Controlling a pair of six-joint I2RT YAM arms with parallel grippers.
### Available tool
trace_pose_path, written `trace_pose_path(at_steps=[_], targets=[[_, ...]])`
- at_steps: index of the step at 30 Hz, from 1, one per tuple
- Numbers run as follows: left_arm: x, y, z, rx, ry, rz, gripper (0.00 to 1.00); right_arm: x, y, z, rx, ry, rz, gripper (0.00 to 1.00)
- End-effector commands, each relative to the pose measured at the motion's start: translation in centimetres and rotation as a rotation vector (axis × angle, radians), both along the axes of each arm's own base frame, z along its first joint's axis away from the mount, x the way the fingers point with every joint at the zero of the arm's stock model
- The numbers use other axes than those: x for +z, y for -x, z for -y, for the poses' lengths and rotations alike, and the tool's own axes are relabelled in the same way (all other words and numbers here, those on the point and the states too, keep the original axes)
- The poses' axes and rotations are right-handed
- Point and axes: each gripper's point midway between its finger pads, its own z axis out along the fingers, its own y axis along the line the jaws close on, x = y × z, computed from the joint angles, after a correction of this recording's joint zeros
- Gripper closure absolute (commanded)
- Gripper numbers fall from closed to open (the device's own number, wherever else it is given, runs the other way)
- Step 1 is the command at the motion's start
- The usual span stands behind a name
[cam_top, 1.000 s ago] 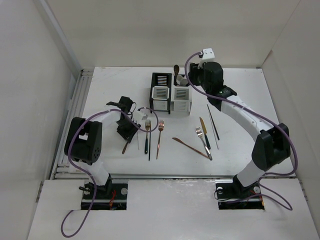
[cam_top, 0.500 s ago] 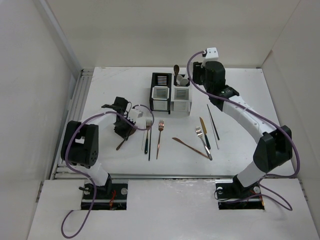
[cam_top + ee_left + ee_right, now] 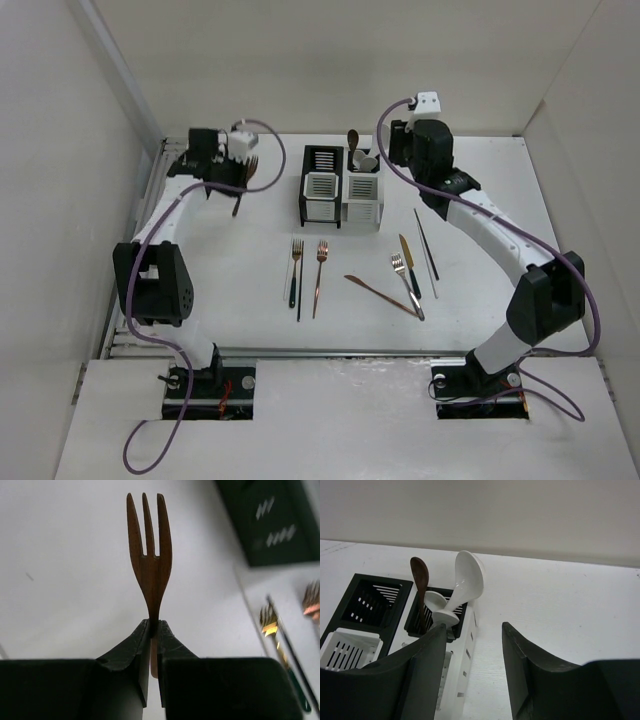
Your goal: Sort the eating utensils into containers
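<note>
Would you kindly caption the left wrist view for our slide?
Left gripper shut on a brown fork, tines pointing away from it.

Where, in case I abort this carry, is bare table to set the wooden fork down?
Bare: left of the holders and forks, around the left claw; also right of the chopsticks. Crowded: the middle strip before the holders.

White worktop point(image 3: 220, 285), flat. Mid-back: cluster of black & white slotted holders point(image 3: 362, 205), standing upright, touching each other. In front, left grp: dark-handled fork point(image 3: 294, 272), thin black chopstick point(image 3: 298, 305) just beside it, copper fork point(image 3: 318, 275) near, all lengthwise, tines twd holders. Right grp: copper knife point(image 3: 380, 295) lying slantwise, silver fork point(image 3: 408, 285) close by dark-handled knife point(image 3: 409, 266) (contact unclear), thin chopstick pair point(image 3: 427, 245) farthest right.
</note>
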Motion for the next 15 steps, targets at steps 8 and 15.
trace_pose_path(at_steps=[8, 15], targets=[[22.2, -11.9, 11.6, -0.237, 0.513, 0.759, 1.0, 4.4, 0.0, 1.3, -0.038, -0.048, 0.109, 0.47], [19.7, -13.8, 18.8, -0.376, 0.656, 0.751, 1.0, 4.2, 1.2, 4.2, -0.111, -0.028, 0.111, 0.47]])
